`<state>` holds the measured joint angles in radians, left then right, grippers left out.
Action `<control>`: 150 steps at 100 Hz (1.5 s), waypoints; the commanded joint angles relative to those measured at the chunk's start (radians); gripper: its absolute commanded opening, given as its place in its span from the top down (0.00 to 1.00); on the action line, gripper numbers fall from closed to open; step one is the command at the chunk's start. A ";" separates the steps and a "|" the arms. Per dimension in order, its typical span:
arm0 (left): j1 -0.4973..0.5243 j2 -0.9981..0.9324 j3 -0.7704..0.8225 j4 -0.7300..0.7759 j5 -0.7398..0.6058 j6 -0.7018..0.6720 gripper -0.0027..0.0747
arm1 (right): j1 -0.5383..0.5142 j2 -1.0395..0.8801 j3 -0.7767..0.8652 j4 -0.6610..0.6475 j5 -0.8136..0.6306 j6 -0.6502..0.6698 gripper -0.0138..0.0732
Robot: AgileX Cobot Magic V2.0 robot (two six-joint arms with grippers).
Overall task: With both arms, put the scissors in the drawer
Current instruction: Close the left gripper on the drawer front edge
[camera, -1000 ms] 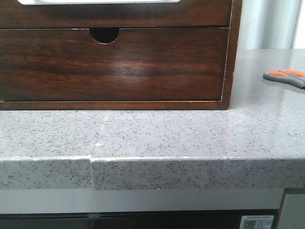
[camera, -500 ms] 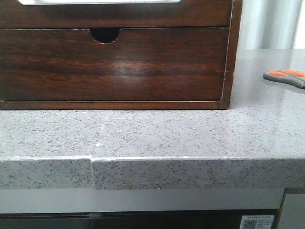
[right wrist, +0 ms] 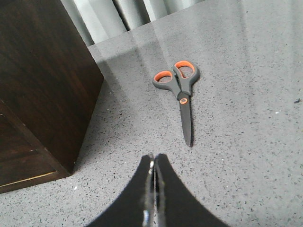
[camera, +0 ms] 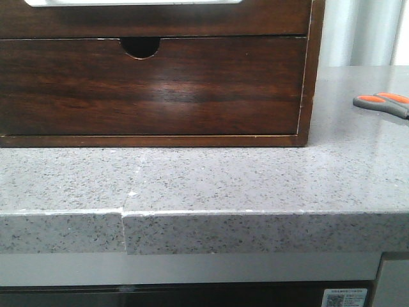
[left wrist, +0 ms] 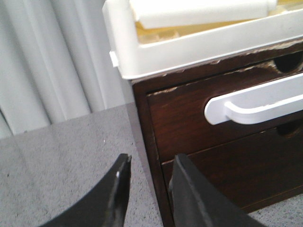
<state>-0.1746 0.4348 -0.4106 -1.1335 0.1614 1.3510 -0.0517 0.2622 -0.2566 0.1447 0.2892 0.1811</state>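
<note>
Scissors beside wooden cabinet, untouched

One scissors, two drawers.

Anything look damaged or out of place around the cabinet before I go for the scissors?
The cabinet's top front edge under the white tray looks chipped, with pale patches along it. The scissors lie closed and flat on the countertop, apart from the cabinet. Nothing spilled.
</note>
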 commanded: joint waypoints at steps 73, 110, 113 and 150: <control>-0.424 0.289 -0.045 1.733 -0.389 -1.131 0.56 | 0.001 0.016 -0.025 -0.003 -0.073 -0.004 0.92; -0.423 0.468 -0.209 1.885 -0.396 -1.129 0.56 | 0.045 0.009 -0.025 -0.003 -0.078 -0.004 0.92; -0.423 0.484 -0.225 1.907 -0.394 -1.129 0.56 | 0.045 0.009 -0.025 -0.003 -0.080 -0.004 0.92; -0.423 0.595 -0.276 2.184 -0.327 -1.129 0.56 | 0.045 0.009 -0.025 -0.003 -0.085 -0.004 0.92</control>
<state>-0.5923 1.0188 -0.6510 1.0023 -0.1606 0.2351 -0.0063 0.2622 -0.2566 0.1469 0.2892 0.1811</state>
